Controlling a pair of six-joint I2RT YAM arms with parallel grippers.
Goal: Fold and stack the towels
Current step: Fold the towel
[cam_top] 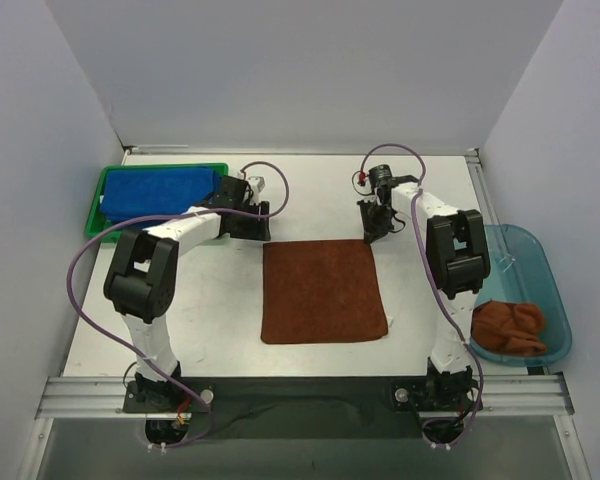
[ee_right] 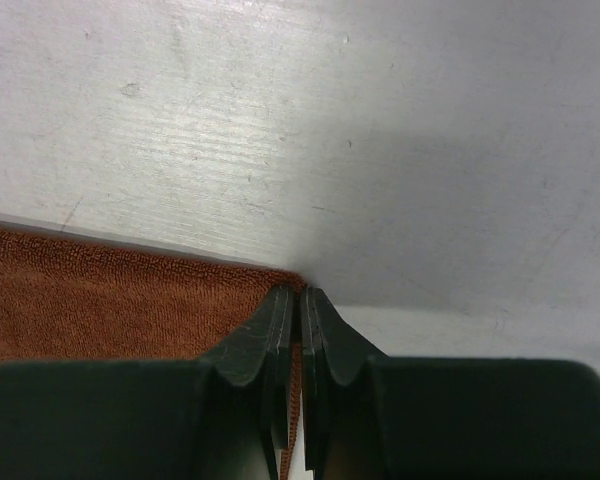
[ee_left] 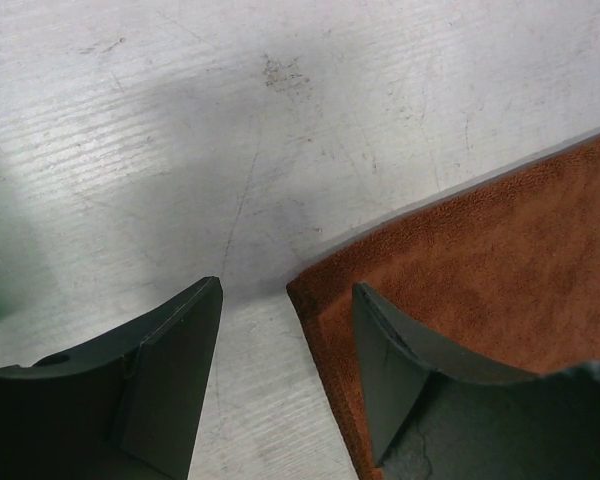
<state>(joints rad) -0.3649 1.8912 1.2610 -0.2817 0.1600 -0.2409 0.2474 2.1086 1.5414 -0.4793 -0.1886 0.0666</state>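
Observation:
A rust-brown towel (cam_top: 323, 290) lies flat in the middle of the table. My left gripper (cam_top: 259, 231) is open at its far left corner. In the left wrist view that gripper (ee_left: 287, 290) straddles the corner, one finger over the towel (ee_left: 500, 240) and the other over bare table. My right gripper (cam_top: 371, 231) is at the far right corner. The right wrist view shows it (ee_right: 300, 292) shut, with the towel's (ee_right: 110, 300) corner edge pinched between the jaws. Folded royal blue towels (cam_top: 160, 187) lie in a tray at the far left.
The green tray (cam_top: 105, 190) holding the blue towels stands at the far left. At the right edge, a translucent teal bin (cam_top: 540, 265) holds a crumpled rust-brown cloth (cam_top: 508, 327). White walls close in the table on three sides.

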